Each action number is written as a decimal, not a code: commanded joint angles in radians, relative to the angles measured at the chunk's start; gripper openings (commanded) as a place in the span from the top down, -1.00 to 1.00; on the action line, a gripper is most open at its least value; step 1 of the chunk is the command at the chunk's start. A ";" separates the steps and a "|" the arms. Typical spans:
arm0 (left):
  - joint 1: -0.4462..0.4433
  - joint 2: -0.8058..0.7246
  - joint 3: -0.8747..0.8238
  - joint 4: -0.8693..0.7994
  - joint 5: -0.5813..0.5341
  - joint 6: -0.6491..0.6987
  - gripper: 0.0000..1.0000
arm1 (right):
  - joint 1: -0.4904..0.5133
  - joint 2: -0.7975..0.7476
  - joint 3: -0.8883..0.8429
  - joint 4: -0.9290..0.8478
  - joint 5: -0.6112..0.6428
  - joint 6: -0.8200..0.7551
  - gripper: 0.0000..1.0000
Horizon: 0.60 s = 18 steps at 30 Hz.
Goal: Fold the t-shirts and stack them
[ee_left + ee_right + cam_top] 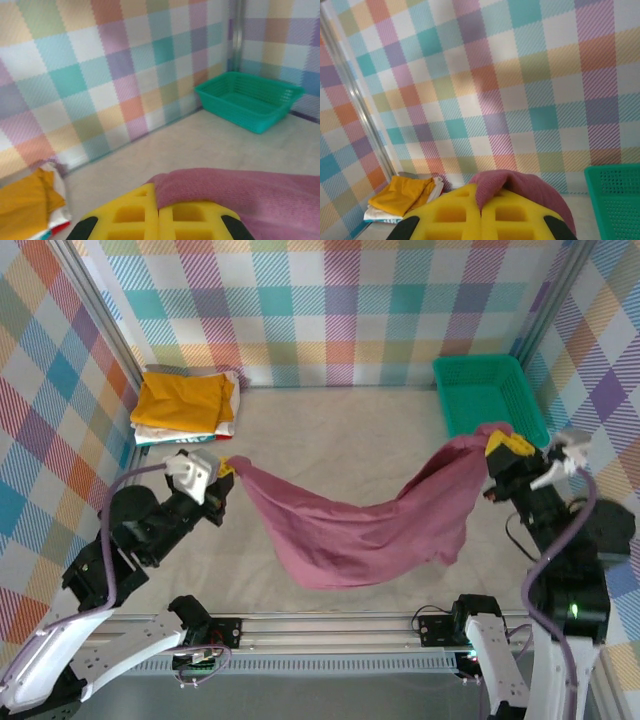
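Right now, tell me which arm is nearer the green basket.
Right. The right arm ends beside the basket's near corner; the left arm ends across the table, by the folded shirts.

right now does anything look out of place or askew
Nothing spilled or damaged. The maroon t-shirt sags, bunched, between the left gripper and right gripper, both shut on it. The folded stack sits far left.

One maroon t-shirt [370, 520], one mustard t-shirt [180, 400], one white t-shirt [230, 412], one teal basket [478, 361].
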State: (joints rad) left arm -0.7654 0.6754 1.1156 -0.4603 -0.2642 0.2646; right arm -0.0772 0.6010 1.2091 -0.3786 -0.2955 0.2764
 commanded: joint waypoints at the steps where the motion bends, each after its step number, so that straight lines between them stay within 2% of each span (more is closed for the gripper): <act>1: 0.040 0.133 0.039 0.137 -0.139 0.096 1.00 | 0.004 0.174 -0.018 0.185 0.034 0.062 1.00; 3: 0.148 0.227 0.073 0.165 -0.072 0.075 1.00 | 0.004 0.295 0.003 0.252 0.002 0.088 1.00; 7: 0.483 0.499 0.162 0.220 0.204 -0.044 1.00 | 0.051 0.586 0.097 0.381 0.019 0.105 1.00; 8: 0.525 0.583 0.198 0.224 0.223 -0.030 1.00 | 0.073 0.667 0.144 0.387 0.019 0.096 0.84; 9: 0.546 0.655 0.231 0.229 0.200 -0.005 1.00 | 0.087 0.748 0.196 0.382 0.007 0.095 0.56; 10: 0.564 0.734 0.272 0.241 0.158 0.013 0.74 | 0.108 0.838 0.271 0.352 -0.010 0.092 0.29; 11: 0.589 0.805 0.318 0.234 0.159 0.019 0.13 | 0.131 0.919 0.349 0.313 -0.007 0.082 0.02; 12: 0.608 0.857 0.361 0.218 0.162 0.011 -0.20 | 0.148 0.975 0.409 0.267 0.015 0.075 -0.24; 13: 0.626 0.902 0.401 0.193 0.160 -0.014 -0.22 | 0.160 1.020 0.466 0.217 0.020 0.059 -0.37; 15: 0.636 0.911 0.404 0.191 0.175 -0.067 -0.27 | 0.166 1.024 0.476 0.180 0.035 0.055 -0.40; 18: 0.631 0.803 0.232 0.241 0.241 -0.196 -0.43 | 0.165 0.900 0.335 0.197 0.096 0.036 -0.41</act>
State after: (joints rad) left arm -0.1307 1.6100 1.4117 -0.2565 -0.0952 0.1902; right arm 0.0956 1.6463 1.5875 -0.1638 -0.2504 0.3466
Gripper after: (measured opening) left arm 0.699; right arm 0.702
